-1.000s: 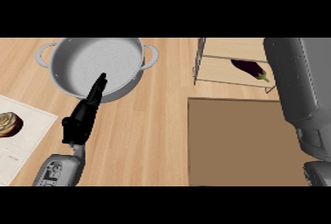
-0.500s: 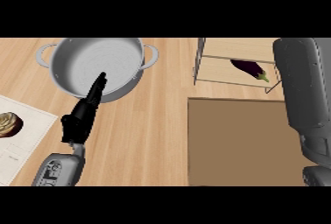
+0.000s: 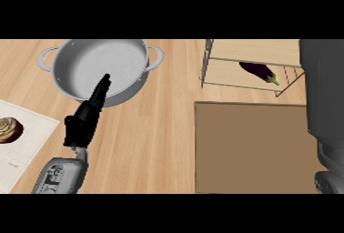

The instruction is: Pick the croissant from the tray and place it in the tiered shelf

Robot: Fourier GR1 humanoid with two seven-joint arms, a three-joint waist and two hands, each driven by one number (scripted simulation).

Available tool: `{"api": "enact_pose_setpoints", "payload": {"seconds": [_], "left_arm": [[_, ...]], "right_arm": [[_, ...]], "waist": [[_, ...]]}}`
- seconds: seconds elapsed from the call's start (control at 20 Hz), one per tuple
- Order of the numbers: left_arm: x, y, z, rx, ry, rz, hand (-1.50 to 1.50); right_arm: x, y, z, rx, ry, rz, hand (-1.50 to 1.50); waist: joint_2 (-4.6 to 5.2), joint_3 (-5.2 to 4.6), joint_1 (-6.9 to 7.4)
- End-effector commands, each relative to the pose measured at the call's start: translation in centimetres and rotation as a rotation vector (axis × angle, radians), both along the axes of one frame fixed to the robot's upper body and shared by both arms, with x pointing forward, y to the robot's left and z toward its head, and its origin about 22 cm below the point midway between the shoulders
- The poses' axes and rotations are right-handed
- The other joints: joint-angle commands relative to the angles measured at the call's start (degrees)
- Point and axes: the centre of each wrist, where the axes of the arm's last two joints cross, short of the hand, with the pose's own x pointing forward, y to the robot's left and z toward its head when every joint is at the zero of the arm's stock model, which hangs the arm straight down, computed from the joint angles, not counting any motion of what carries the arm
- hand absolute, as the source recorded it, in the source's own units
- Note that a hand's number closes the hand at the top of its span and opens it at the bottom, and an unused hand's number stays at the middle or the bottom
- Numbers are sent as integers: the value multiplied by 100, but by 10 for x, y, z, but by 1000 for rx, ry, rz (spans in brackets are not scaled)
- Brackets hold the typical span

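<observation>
A brown croissant [image 3: 9, 129] lies on the white tray [image 3: 27, 136] at the left edge of the head view. My left hand [image 3: 86, 113] is to its right, apart from it, with straight fingers pointing up over the rim of the pot; it holds nothing. The wooden tiered shelf [image 3: 252, 63] stands at the back right with a purple eggplant [image 3: 258, 72] on it. A grey right forearm [image 3: 326, 100] runs down the right edge; the right hand itself is out of sight.
A large grey two-handled pot [image 3: 101, 68] sits at the back left under my left fingertips. A darker brown board [image 3: 252, 148] covers the counter's right front, below the shelf.
The grey right forearm has drifted slightly toward the right edge, uncovering more of the shelf. The left hand and croissant have stayed put.
</observation>
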Motion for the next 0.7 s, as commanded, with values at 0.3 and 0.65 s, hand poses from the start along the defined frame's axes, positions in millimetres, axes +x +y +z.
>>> {"api": "enact_pose_setpoints", "payload": {"seconds": [0.3, 0.65], "left_arm": [[-18, 23, -21, -11, 53, 5, 0], [-21, 1, -16, -16, 55, 19, 0]], "right_arm": [[-46, -38, 56, 224, -283, -89, -150], [-113, -83, 60, 346, -121, -177, -150]], "waist": [[3, -23, -35], [-77, -18, -272]]}}
